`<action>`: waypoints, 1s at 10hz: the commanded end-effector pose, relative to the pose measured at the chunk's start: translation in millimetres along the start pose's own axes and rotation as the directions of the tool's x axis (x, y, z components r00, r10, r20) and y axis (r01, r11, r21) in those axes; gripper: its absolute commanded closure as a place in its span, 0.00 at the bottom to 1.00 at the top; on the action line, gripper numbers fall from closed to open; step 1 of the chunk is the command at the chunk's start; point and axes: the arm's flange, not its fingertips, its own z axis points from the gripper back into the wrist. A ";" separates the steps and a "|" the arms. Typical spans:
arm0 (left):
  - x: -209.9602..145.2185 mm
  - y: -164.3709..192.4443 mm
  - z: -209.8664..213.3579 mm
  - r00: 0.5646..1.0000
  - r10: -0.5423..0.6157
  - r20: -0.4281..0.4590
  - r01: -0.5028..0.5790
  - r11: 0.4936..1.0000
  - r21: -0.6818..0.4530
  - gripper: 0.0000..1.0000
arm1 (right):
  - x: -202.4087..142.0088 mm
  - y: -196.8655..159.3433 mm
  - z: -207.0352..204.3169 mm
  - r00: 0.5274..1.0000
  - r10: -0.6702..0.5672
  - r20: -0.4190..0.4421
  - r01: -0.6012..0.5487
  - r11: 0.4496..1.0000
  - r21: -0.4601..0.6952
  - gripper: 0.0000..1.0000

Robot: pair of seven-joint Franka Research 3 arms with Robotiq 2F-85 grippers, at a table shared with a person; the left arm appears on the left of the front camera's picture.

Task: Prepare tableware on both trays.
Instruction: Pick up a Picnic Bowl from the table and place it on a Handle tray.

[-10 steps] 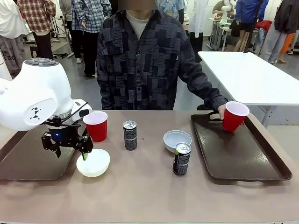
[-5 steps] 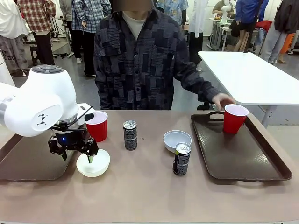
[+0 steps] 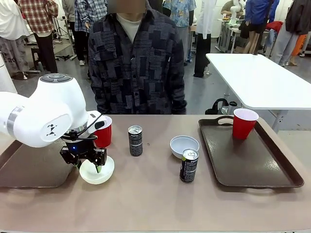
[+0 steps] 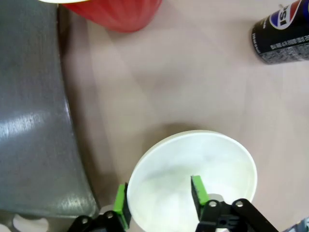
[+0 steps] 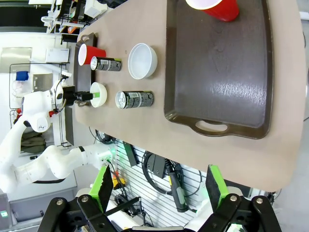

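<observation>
**Left arm on the cream bowl, pinch not yet made**

Left gripper [image 4: 159, 195]: green pads [image 4: 121, 200] apart, straddling the rim of the creamy bowl [image 4: 203, 154]. One pad is outside the wall, the other inside the hollow. The inner pad looks short of the wall, so the bowl is not clamped.

The bowl sits on the bare table, just beside the near corner of the left tray [image 3: 29, 167]. That tray carries nothing I can see.

A red cup [image 3: 103, 132] stands just behind the gripper, and a black can [image 3: 135, 141] stands farther toward the middle. Both are off the tray.

Mid-table: the pale bowl [image 3: 184, 145] with the second can [image 3: 189, 165] in front of it.

The right tray [image 3: 248, 165] holds one red cup [image 3: 243, 124] at its far end.

Right gripper [image 5: 159, 186]: fingers wide apart, empty, high above the table.

The person stands at the far side.

My reading: this is the pick of the cream bowl, meant for the left tray. Next the pads need to meet on the wall. Then a lift clear of the tray's raised rim and a short carry sideways. The pinch is thin on a sloped rim, so the bowl could tip.
</observation>
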 end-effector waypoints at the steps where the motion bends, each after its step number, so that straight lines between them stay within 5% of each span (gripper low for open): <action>1: 1.9 -9.5 -4.3 0.998 0.055 0.013 -0.055 0.998 0.017 0.54 | 0.4 -0.7 -0.4 1.000 0.000 0.004 0.000 1.000 0.002 0.00; 2: 1.7 -9.7 -4.5 0.999 0.052 0.011 -0.052 0.998 0.018 0.69 | 0.4 -0.7 -0.4 1.000 0.000 0.004 0.000 1.000 0.002 0.00; 6: 2.1 -5.6 -0.6 0.998 0.067 0.010 -0.067 0.998 0.009 1.00 | 0.4 -0.7 -0.4 1.000 0.000 0.004 0.000 1.000 0.002 0.00; 10: 1.5 7.5 18.5 0.997 0.069 0.016 -0.069 0.998 -0.004 1.00 | 0.4 -0.7 -0.4 1.000 0.000 0.004 0.000 1.000 0.002 0.00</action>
